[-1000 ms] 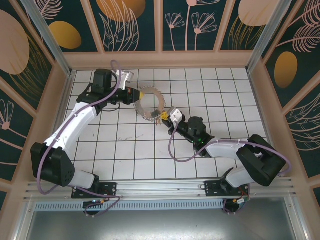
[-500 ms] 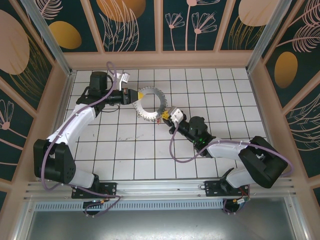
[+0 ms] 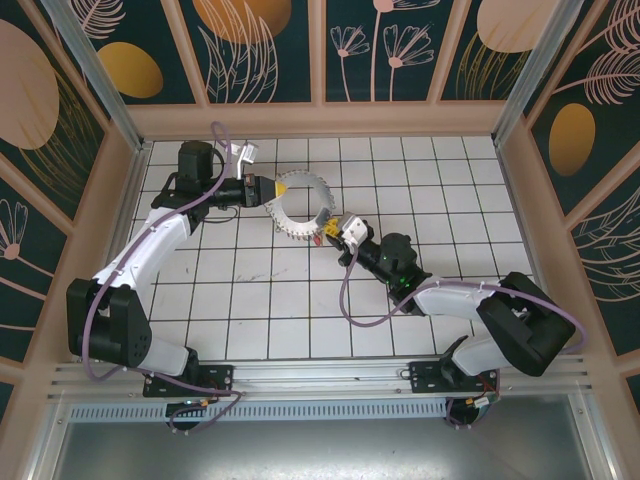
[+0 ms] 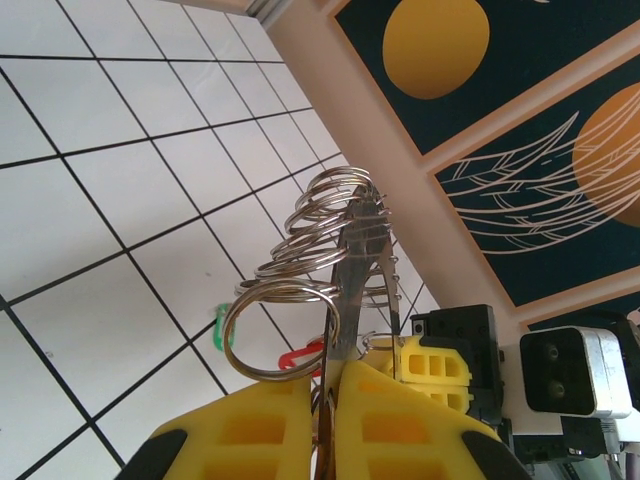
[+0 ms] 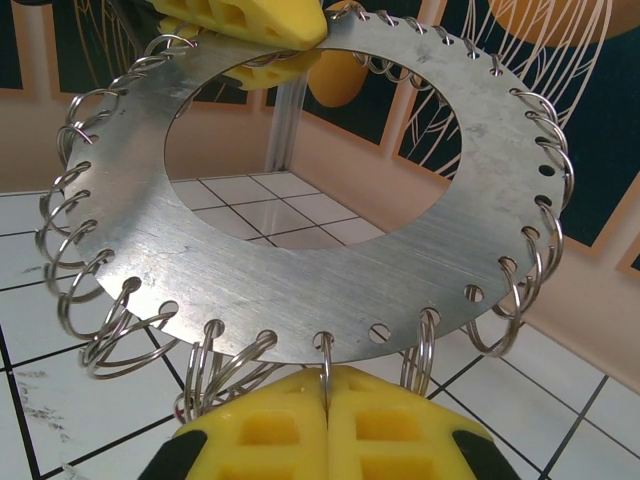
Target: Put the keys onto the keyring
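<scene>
The keyring (image 5: 300, 280) stands off the surface between both pincers: left pincer (image 4: 330, 385) and right pincer (image 5: 325, 390) each clamp opposite rims.

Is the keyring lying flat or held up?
Held up: left claw and right claw pinch opposite edges of the keyring, above the tiles.

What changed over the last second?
The left arm turned its wrist a little in place, tipping the keyring slightly. Unchanged: the left gripper and right gripper both keep their jaws shut on the keyring's rim, and the right arm hardly moved.
</scene>
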`<action>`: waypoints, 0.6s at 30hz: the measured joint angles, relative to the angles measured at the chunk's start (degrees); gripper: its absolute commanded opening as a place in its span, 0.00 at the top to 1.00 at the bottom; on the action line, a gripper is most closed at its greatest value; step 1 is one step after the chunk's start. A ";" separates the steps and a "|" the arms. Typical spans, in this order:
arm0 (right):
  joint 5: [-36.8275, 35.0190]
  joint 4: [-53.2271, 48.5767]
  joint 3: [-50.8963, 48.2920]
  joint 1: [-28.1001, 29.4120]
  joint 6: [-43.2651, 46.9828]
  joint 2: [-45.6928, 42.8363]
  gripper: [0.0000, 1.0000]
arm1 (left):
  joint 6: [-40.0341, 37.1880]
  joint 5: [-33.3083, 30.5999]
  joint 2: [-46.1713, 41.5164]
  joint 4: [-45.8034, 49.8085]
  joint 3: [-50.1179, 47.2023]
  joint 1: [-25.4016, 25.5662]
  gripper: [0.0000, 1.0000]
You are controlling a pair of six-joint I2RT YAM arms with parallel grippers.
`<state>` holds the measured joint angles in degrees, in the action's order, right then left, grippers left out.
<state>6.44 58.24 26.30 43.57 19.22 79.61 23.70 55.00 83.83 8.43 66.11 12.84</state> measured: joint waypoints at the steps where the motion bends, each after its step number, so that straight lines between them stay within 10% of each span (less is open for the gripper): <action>1: 0.02 -0.22 0.00 0.00 0.11 -0.26 1.00 | 0.00 -0.13 0.00 0.28 0.02 0.00 1.00; 18: -0.96 -11.02 2.84 0.02 0.35 -3.41 1.00 | -2.19 -1.29 -0.50 2.36 1.09 0.00 1.00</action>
<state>5.48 47.22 29.15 43.59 19.57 76.20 21.52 53.71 83.33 10.79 67.20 12.84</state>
